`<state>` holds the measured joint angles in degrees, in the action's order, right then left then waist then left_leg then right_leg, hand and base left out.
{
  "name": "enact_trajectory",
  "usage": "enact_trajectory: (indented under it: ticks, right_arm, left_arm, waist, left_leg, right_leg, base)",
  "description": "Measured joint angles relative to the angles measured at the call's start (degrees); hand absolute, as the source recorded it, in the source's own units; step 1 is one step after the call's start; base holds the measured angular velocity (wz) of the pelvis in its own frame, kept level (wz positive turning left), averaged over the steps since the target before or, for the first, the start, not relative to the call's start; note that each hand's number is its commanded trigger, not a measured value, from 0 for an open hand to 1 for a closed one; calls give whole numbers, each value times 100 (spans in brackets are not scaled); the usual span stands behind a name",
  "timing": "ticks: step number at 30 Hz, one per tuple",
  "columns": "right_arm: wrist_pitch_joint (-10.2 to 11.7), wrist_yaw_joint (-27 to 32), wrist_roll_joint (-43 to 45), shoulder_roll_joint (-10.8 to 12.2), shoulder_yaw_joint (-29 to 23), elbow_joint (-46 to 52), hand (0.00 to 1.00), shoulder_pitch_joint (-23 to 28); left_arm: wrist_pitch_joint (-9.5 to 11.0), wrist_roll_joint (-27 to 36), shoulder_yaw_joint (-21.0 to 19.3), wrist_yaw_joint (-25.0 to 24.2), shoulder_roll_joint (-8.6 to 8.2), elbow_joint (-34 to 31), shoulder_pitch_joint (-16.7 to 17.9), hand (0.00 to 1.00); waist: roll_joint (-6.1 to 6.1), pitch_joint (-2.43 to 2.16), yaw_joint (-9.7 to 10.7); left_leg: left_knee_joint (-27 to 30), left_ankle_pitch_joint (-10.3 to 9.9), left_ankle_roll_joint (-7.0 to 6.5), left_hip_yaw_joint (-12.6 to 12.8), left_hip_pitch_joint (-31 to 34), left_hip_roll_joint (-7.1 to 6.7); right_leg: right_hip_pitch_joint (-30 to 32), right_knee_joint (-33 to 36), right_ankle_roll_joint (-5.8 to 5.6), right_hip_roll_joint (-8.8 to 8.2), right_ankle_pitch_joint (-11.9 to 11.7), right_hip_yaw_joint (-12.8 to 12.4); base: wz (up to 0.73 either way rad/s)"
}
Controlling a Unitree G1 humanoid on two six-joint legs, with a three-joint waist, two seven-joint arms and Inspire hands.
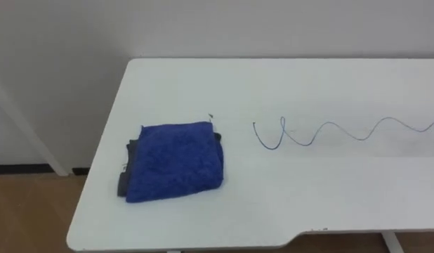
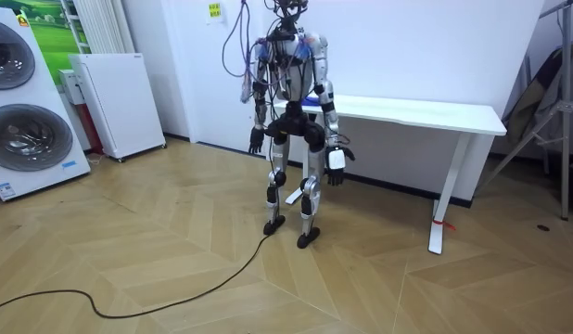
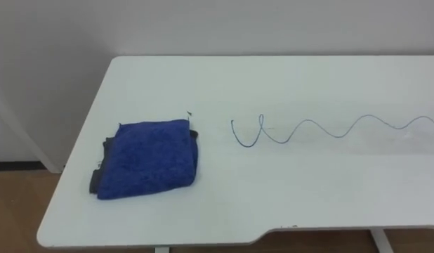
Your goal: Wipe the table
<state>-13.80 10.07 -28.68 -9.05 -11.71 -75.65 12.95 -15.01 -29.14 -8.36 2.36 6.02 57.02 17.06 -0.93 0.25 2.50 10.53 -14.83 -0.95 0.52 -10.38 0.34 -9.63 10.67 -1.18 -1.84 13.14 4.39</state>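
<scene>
A folded blue cloth (image 1: pixel 176 160) lies near the left end of a white table (image 1: pixel 308 197), resting on a darker layer (image 1: pixel 123 180) whose edge shows along its left side, with no hand touching it. Just to the cloth's right, and apart from it, a thin blue wavy line (image 1: pixel 360 138) loops across the tabletop towards the right edge of the eye views. The table stands against a pale wall, with wooden floor showing below its front edge. In the room view the robot stands upright on the wooden floor at that end of the table, arms down at its sides; its left hand (image 2: pixel 256 141) and right hand (image 2: pixel 337 160) hang with fingers loose and slightly apart, holding nothing. Two washing machines (image 2: pixel 22 111) and a low white cabinet (image 2: pixel 115 102) stand along the room view's left
</scene>
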Motion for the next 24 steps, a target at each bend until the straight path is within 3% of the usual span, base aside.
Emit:
enact_trajectory:
  ticks: [5, 9, 14, 18, 22, 24]
  right_arm:
    - [23, 593, -1895, -132, -1502, 18, 0, 54]
    - [78, 1132, -2104, -416, -1959, 178, 0, -62]
    - [262, 2015, -1490, -715, -2105, 1037, 0, -404]
    - [393, 2653, -324, -813, -2040, 1873, 0, -817]
    - [434, 3167, 877, -834, -1628, 2983, 0, -856]
    - [464, 3308, 1463, -824, -1306, 3579, 0, -859]
  left_arm:
    - [79, 18, -369, 86, 132, -43, 51, 0]
    - [158, -57, -600, 111, 236, -199, 27, 0]
    - [164, -43, -608, 273, 381, -349, 77, 0]
    - [171, -171, -575, 331, 412, -354, 56, 0]
    - [171, -253, -393, 332, 423, -444, 58, 0]
    - [174, -253, -301, 332, 427, -444, 57, 0]
  waist:
    - [-137, 5, 357]
    - [-203, -2, 367]
    - [-260, 0, 336]
    - [-269, -2, 306]
    - [-280, -9, 22]
    - [-276, 3, -7]
  left_leg:
    - [24, 0, 0, 44, 56, 1]
    - [21, -14, -20, 125, 95, -4]
    - [39, -14, -23, 200, 179, -6]
    - [75, -14, -24, 203, 256, -1]
    - [91, -14, -23, 253, 315, 15]
    - [143, -14, -23, 245, 385, 12]
  right_leg:
    - [73, 12, 4, 4, 7, -43]
    - [165, 30, -9, 3, 2, -139]
    - [291, 172, -23, 9, -11, -227]
    - [378, 204, -22, 10, -11, -204]
    - [463, 239, -13, 27, -17, -259]
    - [494, 243, -12, 22, -19, -251]
  base:
    - [-3]
    - [-13]
    - [-9]
    - [0]
    - [-6]
    - [2]
